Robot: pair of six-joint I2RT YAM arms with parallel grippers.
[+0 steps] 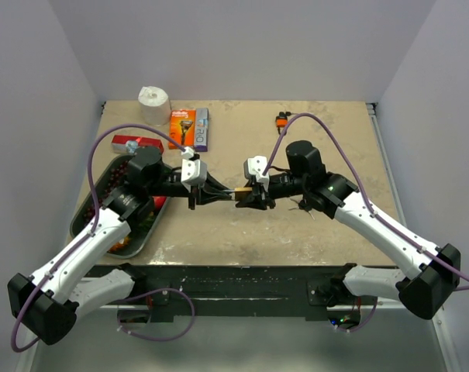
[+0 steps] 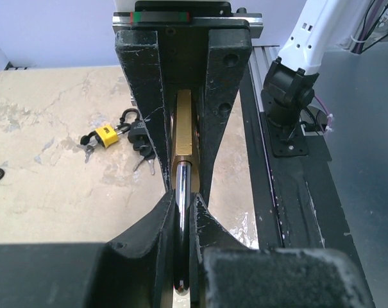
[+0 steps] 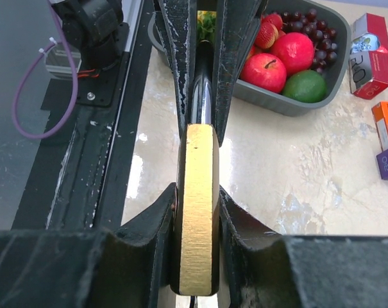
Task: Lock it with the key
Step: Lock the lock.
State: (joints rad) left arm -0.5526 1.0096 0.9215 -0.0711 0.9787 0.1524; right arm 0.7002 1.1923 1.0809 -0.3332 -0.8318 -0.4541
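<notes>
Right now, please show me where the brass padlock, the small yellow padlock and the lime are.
brass padlock (image 3: pixel 197 212): right wrist view, middle of its brass body.
small yellow padlock (image 2: pixel 107 135): left wrist view, its yellow body.
lime (image 3: pixel 304 86): right wrist view, its green skin.

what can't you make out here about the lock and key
- Keyhole: no view shows it; both wrist views see the padlock edge-on, its bottom buried in the right claw.
- The shackle: edge-on inside the left claw, one leg hiding the other, so latched or not is unclear.
- Top view: padlock too small to read.
- The keys by the yellow lock, left wrist view: too small to tell which fits.
</notes>
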